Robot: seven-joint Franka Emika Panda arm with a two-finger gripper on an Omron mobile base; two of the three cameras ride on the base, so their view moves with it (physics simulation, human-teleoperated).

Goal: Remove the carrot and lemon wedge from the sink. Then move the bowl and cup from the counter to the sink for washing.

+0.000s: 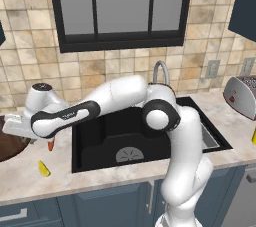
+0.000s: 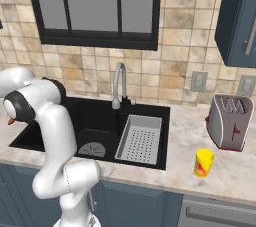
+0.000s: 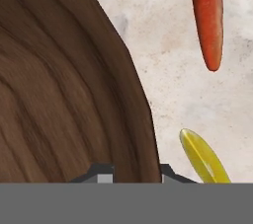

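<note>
In the hand view the fingers [image 3: 131, 173] straddle the rim of the bowl [image 3: 64, 99] at the bottom of the frame, narrowed onto it, one tip on each side of the wall. On the tabletop [image 3: 163, 80] the carrot [image 3: 207, 16] lies at upper right and the lemon wedge [image 3: 202, 159] at lower right. In the right base view the cup [image 2: 204, 162] stands at lower right, well apart from the sink [image 2: 100, 121].

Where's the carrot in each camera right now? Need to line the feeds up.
Left base view: carrot on the counter left of the sink, under the arm.
Right base view: orange tip at far left edge.
Hand view: top right.
Shared landmark: sink.
</note>
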